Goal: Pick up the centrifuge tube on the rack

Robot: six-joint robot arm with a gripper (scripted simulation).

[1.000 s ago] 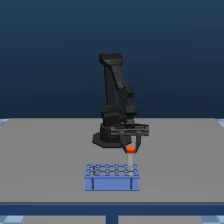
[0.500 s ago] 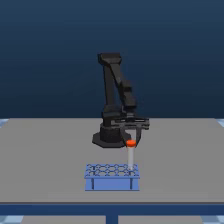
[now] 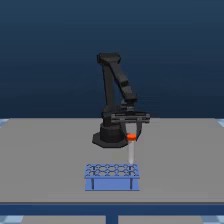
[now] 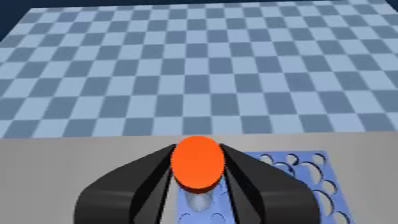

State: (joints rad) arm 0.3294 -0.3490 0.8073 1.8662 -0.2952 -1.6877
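- Gripper [image 3: 131,134] clamps the centrifuge tube [image 3: 131,148] by its orange-red cap, a black finger [image 4: 147,172] pressed to each side in the wrist view.
- Tube hangs upright, tapered tip just above the rack [image 3: 112,177], at the end on the exterior view's right.
- Versus 1.0 s ago: gripper and cap sit higher; more of the whitish tube body shows above the hole grid.
- Rack unmoved on the grey table [image 3: 45,160].
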